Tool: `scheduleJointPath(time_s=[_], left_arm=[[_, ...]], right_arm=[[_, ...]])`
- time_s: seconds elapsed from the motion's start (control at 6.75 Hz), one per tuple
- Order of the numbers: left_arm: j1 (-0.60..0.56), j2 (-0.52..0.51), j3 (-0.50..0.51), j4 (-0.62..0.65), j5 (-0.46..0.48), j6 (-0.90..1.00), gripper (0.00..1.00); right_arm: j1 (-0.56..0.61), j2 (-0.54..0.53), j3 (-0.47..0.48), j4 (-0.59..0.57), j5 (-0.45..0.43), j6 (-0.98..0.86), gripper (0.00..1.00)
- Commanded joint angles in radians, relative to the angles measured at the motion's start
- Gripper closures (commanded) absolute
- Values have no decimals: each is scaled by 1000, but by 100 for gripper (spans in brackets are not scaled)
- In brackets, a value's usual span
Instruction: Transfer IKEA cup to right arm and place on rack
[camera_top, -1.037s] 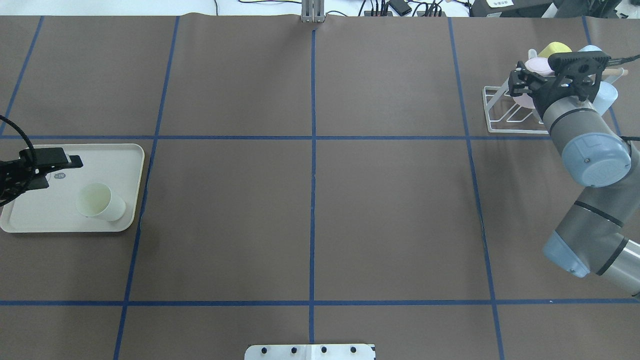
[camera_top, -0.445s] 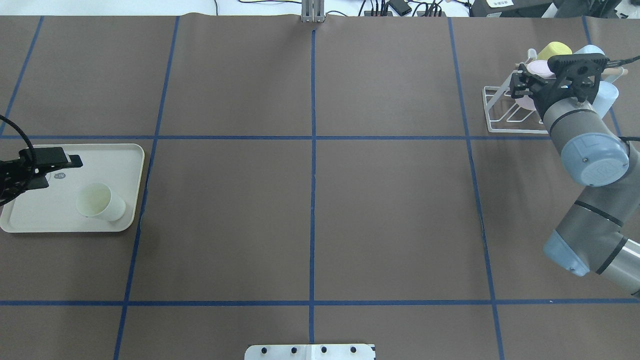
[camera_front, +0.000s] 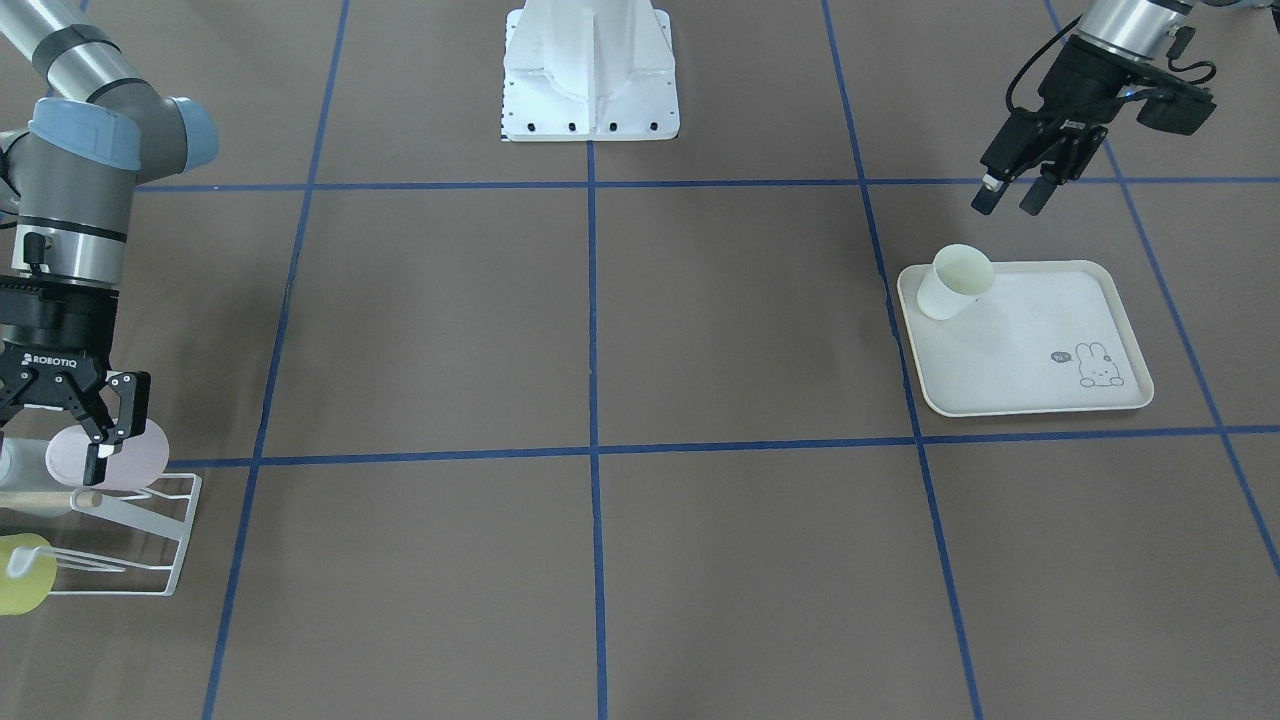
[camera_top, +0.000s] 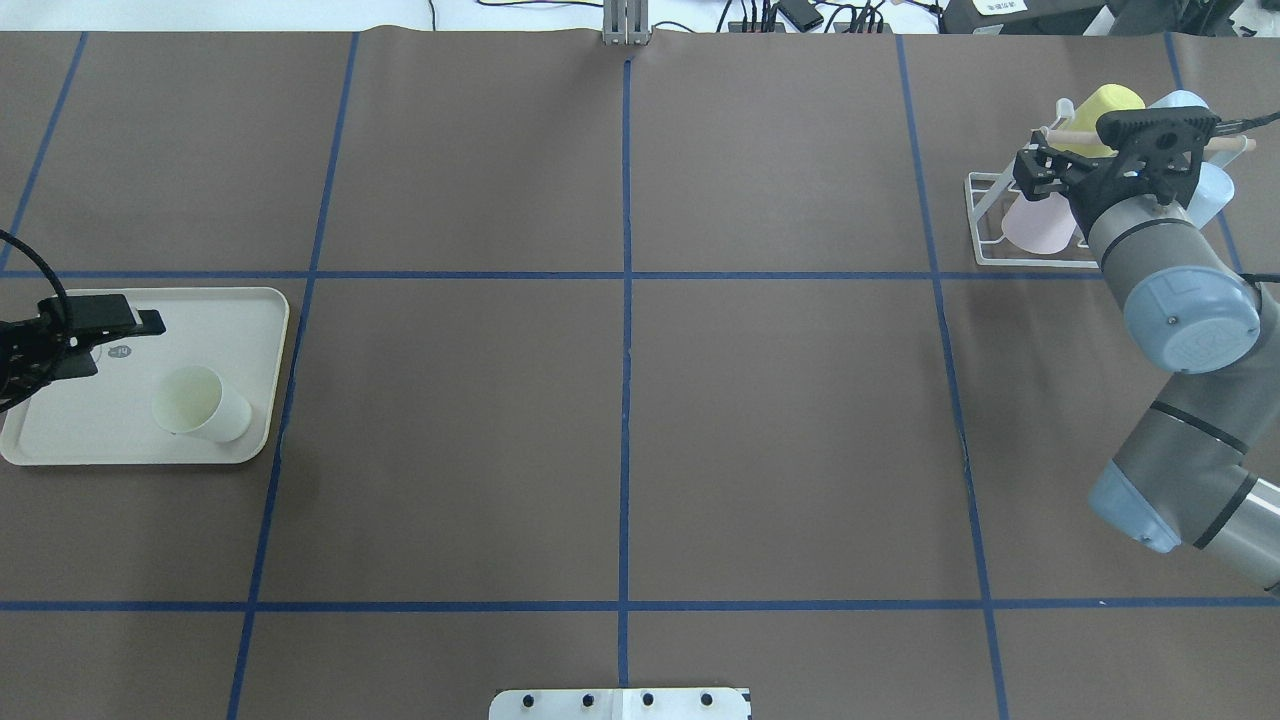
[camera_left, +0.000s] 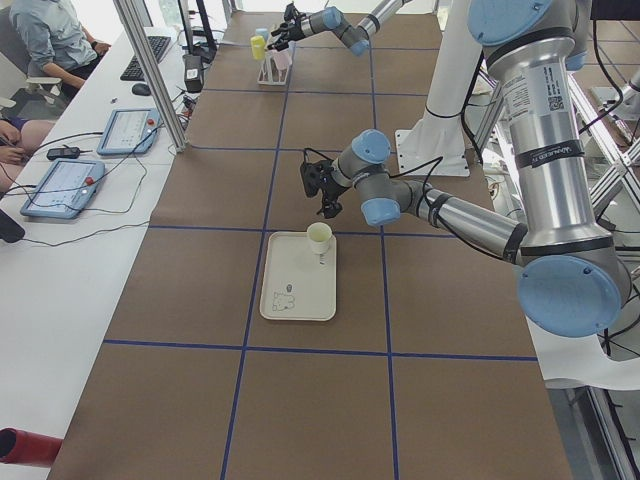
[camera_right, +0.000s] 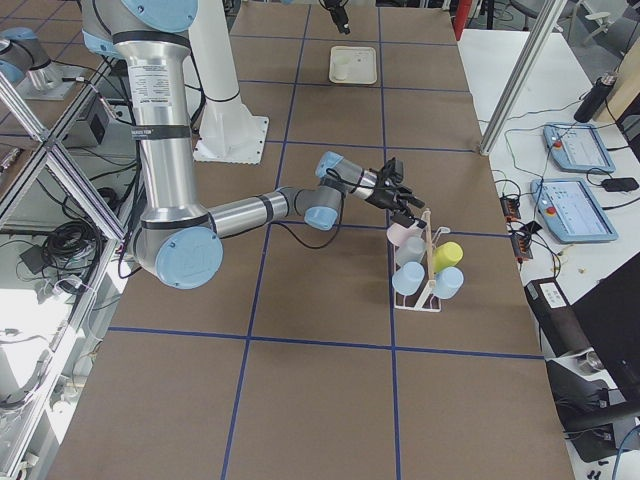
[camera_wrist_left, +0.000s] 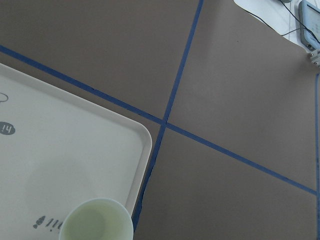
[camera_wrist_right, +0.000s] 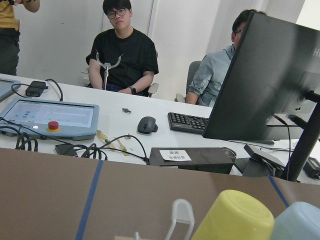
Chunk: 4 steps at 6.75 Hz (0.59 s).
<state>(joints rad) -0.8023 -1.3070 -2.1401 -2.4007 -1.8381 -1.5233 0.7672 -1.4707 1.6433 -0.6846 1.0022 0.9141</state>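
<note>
status: one transfer cycle appeared complete, and one cup on the tray was not yet moved.

1. right side. the right arm (camera_top: 1190, 320) reached over the white wire rack (camera_top: 985, 215) at the far right corner of the desk (camera_top: 620, 440). the right tool (camera_front: 55, 435) stood just above the rack with its jaws spread, clamped on nothing. a pink cup (camera_top: 1040, 222) rested tilted on the rack directly below the tool. as far as the overhead view showed, it was free of the fingers. a yellow cup (camera_top: 1110, 100) and two light-blue cups (camera_top: 1210, 195) also hung on the rack, beside its thin wooden rod (camera_front: 40, 497).

2. left side. the ikea cup (camera_front: 955, 282) awaiting transfer, pale cream, stood upright with its mouth up. it sat in the corner of the rabbit-printed tray (camera_front: 1030, 330) nearest the desk centre and the robot. the left tool (camera_front: 1008, 200) hung in the air above the tray area, raised clear of the cup. its jaws were apart and empty.

3. remaining work, judged from this layout. the left tool had to descend onto the cream cup, grip it and carry it toward the desk centre. the right arm had to leave the rack, take the cup over and hang it on a free prong. none of these steps was under way.
</note>
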Motion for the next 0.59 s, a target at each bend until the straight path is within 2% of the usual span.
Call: scheduleJointPath(time_s=[0.0, 0.15, 0.44], left_arm=[[0, 2, 0, 0, -1, 2, 0], [-3, 8, -1, 0, -3, 15, 0], [-8, 82, 0, 8, -50, 182, 0]], right_arm=[[6, -3, 12, 0, 7, -9, 0], [21, -3, 48, -3, 50, -21, 0], [93, -23, 145, -27, 242, -27, 0]])
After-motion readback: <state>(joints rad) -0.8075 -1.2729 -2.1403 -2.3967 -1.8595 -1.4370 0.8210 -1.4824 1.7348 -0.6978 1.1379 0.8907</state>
